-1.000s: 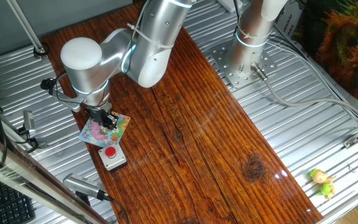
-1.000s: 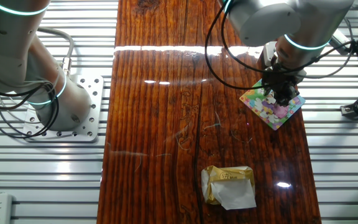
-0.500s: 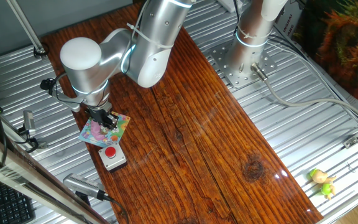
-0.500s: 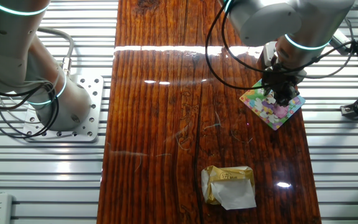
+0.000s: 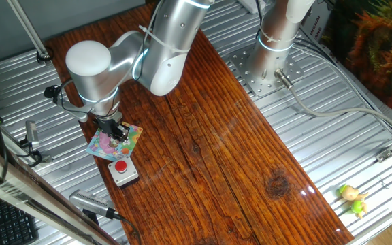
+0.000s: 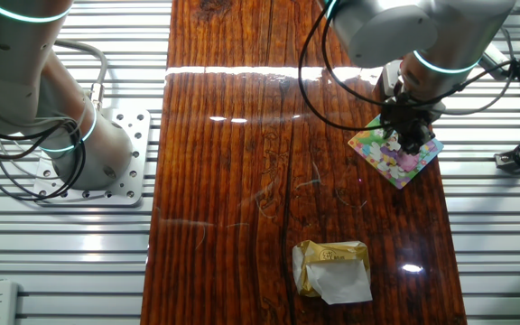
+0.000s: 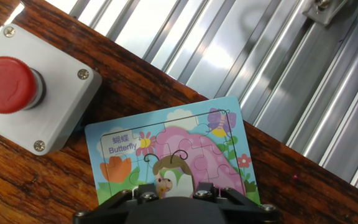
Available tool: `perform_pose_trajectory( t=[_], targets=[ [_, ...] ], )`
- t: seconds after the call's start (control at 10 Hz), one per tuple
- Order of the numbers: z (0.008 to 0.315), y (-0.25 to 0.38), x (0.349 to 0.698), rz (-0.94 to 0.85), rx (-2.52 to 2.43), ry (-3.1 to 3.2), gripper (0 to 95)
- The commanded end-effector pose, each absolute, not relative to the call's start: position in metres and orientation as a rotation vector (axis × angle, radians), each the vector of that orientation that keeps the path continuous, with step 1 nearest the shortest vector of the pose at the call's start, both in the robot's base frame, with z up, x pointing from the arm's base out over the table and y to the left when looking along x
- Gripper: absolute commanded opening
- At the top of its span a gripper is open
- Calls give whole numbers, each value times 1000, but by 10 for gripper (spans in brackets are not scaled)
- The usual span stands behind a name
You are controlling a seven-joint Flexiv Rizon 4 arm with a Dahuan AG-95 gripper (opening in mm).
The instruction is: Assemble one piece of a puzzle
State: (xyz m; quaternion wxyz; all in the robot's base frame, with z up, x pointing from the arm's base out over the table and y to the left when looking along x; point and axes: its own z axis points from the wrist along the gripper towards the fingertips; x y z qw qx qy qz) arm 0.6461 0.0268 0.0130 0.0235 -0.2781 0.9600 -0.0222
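Spanning the frame: wooden counter (image 5: pixel 216 136) | arm's jaws (image 5: pixel 119 132) down over the puzzle (image 5: pixel 107 144), apart or together cannot be told | puzzle flat at the counter's edge, beside the grey box (image 5: pixel 122 171) with red button | crumpled gold wrapper (image 6: pixel 332 269) well apart

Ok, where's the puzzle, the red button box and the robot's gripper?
puzzle (image 7: pixel 166 149): hand view, on the pink middle of its picture.
grey box with a red button (image 7: pixel 55 106): hand view, on its grey lid.
gripper (image 5: pixel 119 134): both fixed views, at its fingertips over the puzzle.
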Motion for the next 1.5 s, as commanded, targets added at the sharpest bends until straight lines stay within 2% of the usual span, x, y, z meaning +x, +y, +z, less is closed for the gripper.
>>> perform_pose_trajectory(
  t=[0.1, 1.5],
  targets=[
    [14, 27, 646, -60, -861, 2974, 380],
    [13, 26, 646, -40, -867, 2963, 380]
  ],
)
